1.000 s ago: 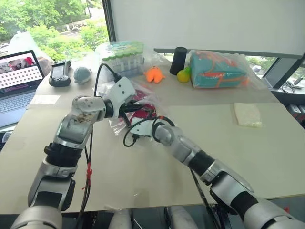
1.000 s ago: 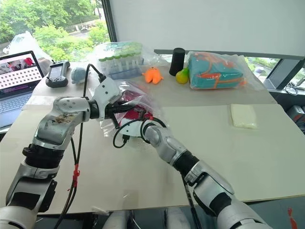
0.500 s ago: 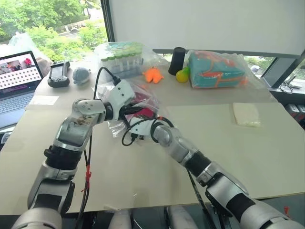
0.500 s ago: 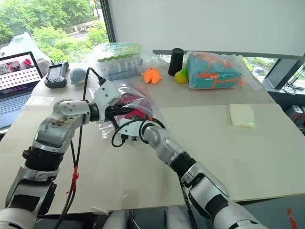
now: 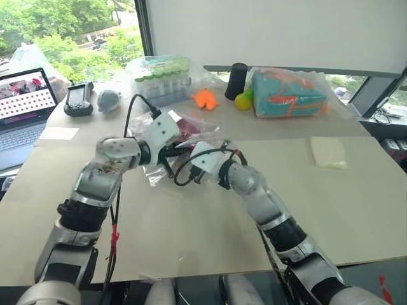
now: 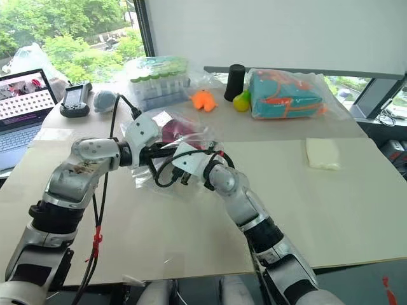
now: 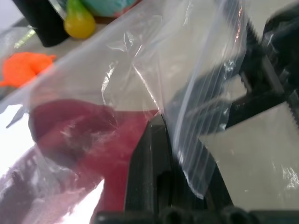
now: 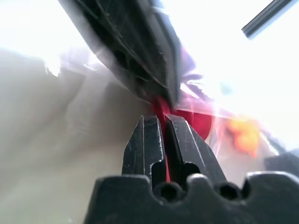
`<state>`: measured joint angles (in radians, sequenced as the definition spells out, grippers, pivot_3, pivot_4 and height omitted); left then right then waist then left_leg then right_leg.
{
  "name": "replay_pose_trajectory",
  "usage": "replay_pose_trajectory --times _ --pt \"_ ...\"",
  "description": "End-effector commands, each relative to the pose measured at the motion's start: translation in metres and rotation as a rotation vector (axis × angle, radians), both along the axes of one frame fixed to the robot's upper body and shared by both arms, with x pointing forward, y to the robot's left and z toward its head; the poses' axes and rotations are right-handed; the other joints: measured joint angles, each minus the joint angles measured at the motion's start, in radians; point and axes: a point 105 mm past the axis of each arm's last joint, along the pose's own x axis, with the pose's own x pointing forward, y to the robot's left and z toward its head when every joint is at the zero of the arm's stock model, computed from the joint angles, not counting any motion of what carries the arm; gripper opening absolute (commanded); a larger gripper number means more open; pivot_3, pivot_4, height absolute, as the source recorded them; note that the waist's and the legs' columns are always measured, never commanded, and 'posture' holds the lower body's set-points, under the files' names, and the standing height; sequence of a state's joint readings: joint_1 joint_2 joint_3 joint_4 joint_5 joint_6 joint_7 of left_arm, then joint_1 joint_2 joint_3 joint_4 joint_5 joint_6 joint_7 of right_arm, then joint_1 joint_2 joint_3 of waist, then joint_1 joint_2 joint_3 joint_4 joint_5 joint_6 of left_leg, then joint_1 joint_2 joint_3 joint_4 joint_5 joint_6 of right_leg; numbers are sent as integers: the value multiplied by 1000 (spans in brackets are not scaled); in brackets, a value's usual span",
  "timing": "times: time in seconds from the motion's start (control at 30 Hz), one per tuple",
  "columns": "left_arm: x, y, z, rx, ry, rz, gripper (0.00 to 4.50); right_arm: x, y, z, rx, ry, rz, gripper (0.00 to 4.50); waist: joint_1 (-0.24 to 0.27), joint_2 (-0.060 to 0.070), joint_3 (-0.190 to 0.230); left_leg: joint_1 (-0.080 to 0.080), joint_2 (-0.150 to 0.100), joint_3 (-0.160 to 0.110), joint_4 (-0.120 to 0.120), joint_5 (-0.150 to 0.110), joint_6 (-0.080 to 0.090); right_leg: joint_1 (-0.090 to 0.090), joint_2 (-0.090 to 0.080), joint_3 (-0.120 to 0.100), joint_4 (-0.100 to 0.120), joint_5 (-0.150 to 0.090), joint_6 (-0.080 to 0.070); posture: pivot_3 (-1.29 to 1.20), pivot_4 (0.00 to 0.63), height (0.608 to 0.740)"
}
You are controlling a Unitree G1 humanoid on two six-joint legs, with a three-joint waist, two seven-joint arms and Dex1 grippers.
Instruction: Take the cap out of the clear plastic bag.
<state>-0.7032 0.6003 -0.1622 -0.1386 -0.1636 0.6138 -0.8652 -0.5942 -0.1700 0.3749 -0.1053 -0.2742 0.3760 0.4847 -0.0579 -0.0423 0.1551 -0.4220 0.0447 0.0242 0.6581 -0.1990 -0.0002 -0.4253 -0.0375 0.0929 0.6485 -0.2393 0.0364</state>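
Both grippers meet at the bag's [image 6: 166, 141] mouth over the table [image 6: 331, 203]. The left gripper [image 7: 156, 122] is pinched on the plastic; the right gripper [image 8: 161, 119] is clamped on red fabric of the cap [image 6: 172, 131], which sits inside, beyond the fingers, so the pull should come back toward the robot.

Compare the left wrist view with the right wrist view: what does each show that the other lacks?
Left wrist only: the yellow toy and black cylinder beyond the bag.
Right wrist only: the right gripper shut on a red edge of the cap.
Both: the cap inside the clear plastic bag, the orange toy, and the left gripper pinching the bag.
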Motion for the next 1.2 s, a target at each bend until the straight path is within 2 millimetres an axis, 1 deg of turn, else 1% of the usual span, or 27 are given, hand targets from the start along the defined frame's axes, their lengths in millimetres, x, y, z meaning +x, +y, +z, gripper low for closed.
replay_pose_trajectory --times 0.03,0.1,0.13,0.37,0.47,0.57,0.7,0.73,0.8,0.97,1.2 --pt "2 5 -1 12 -9 26 0 -34 -8 47 192 1 117 39 3 0 0 0 0 0 0 0 0 0 0 0 0 0 0 0 150 740" --pt "2 5 -2 13 -7 25 0 -46 -17 55 289 88 155 39 13 0 0 0 0 0 0 0 0 0 0 0 0 0 0 0 150 740" --pt "2 5 -2 13 -7 23 0 -49 -19 55 302 120 165 39 14 0 0 0 0 0 0 0 0 0 0 0 0 0 0 0 150 740" --pt "2 4 -2 11 -4 16 0 -58 -39 54 253 178 155 39 19 0 0 1 0 0 0 0 0 1 0 0 -1 0 0 0 150 740" --pt "2 4 -2 13 -2 13 0 -70 -41 53 220 209 208 39 22 0 0 0 0 0 0 0 0 1 0 0 -1 0 0 0 150 740" --pt "2 4 -2 15 1 13 0 -80 -45 59 198 220 258 39 21 0 0 0 -1 0 0 0 0 1 0 0 -1 -1 1 0 150 740" --pt "4 7 -4 20 7 15 0 -86 -69 86 253 199 295 39 16 0 0 0 0 0 0 0 0 1 0 0 -1 -1 1 0 150 740" --pt "4 8 -4 22 7 18 0 -88 -71 91 276 203 310 39 16 0 0 0 0 0 0 0 0 1 0 0 -2 -1 1 0 150 740" --pt "5 11 -4 28 4 24 0 -91 -74 96 315 212 327 39 17 0 0 0 0 0 0 0 0 1 0 0 -2 -1 1 0 150 740" --pt "6 15 -9 53 -2 29 0 -94 -81 99 332 237 331 39 14 0 0 0 0 0 0 0 0 1 0 0 -2 -1 1 0 150 740" --pt "6 14 -9 51 -9 30 0 -101 -90 128 521 224 425 39 14 0 0 0 0 0 0 0 0 1 0 0 -2 -1 1 0 150 740"
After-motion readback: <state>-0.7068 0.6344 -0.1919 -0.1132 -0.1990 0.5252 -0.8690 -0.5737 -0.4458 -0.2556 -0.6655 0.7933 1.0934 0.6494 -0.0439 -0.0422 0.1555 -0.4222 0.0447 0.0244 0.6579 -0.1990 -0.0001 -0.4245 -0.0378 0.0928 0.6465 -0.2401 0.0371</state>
